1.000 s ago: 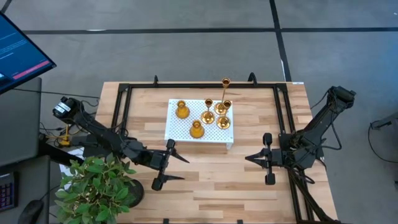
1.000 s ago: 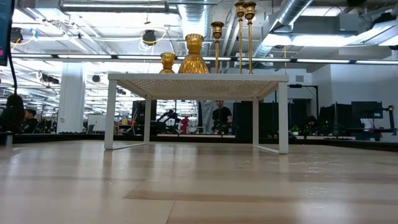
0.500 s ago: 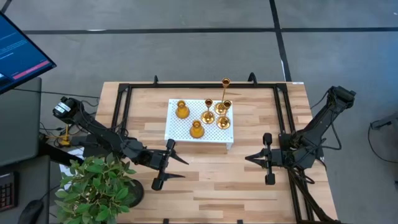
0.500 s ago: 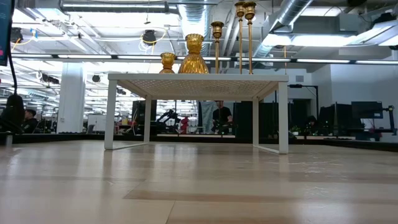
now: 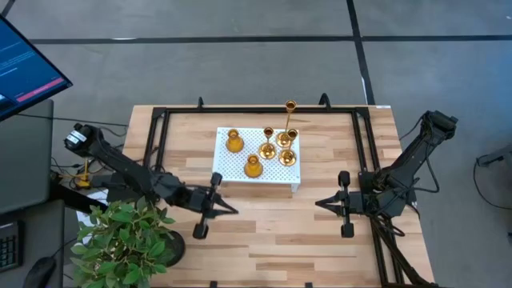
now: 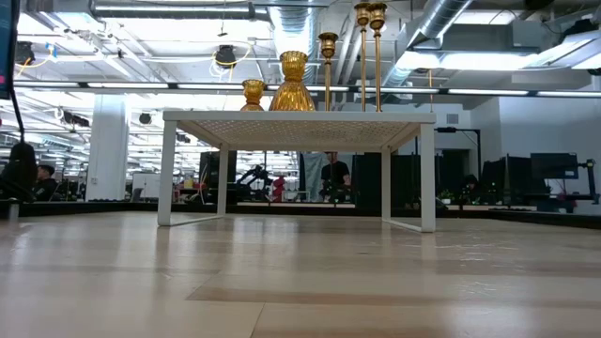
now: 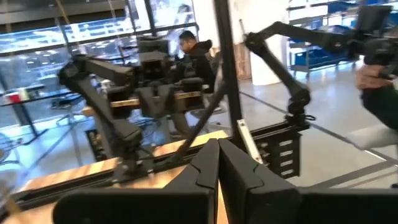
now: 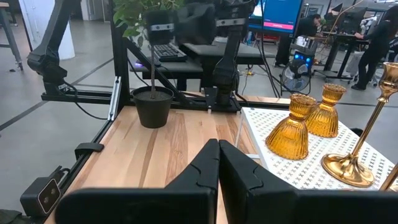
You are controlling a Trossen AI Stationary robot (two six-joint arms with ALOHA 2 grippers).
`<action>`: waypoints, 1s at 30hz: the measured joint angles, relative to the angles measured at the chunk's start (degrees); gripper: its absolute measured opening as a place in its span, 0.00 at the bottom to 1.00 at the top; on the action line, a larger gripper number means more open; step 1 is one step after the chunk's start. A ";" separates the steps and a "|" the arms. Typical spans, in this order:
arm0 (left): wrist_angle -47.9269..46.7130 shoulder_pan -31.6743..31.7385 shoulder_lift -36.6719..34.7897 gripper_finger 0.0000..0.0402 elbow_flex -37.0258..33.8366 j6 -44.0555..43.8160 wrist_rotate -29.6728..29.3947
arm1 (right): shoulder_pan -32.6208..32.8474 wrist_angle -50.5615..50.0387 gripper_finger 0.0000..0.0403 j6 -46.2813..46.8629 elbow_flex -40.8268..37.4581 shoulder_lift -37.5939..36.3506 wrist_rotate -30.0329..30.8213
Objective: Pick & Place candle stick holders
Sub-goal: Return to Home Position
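the shiny gold and amber candle stick holders [image 5: 268, 148] all stood upright on top of the white perforated metal shelf [image 5: 228, 171], with none left on the pale wooden plank table [image 5: 272, 240]. two squat ribbed amber holders [image 5: 234, 142] sat on the half nearer the left arm, and three slim gold stemmed holders [image 5: 286, 157] clustered beside them, two of them rising about level above the rest in the low view. over the last second the left gripper [image 5: 232, 210] had eased a little back toward its own base. it lay near the shelf's front corner, beside the green leafy potted plant [image 5: 124, 236]. its fingers had appeared spread a moment earlier and were now drawn together on nothing, as its wrist view confirmed. the right gripper [image 5: 318, 203] had not moved, waiting by the right-hand black rail and aimed at the table's middle, its fingers likewise pressed together and empty. with both arms clear of the shelf and nothing carried, the placing looked finished, and the left arm seemed to be settling into its rest pose.
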 joint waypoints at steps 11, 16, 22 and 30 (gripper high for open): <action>-13.46 6.82 -13.27 0.01 0.00 -5.24 -0.06 | 0.00 0.02 0.00 0.02 0.00 0.00 0.00; -22.10 6.81 -21.87 0.02 0.00 -8.04 0.10 | 0.01 -0.01 0.00 0.02 0.00 0.00 0.00; -30.38 6.87 -26.94 0.01 -0.05 -12.36 7.13 | -0.02 -0.01 0.00 0.02 0.00 0.00 0.00; -30.23 12.24 -22.00 0.02 -0.17 -7.76 8.21 | -0.02 -0.01 0.00 0.02 0.00 0.00 0.17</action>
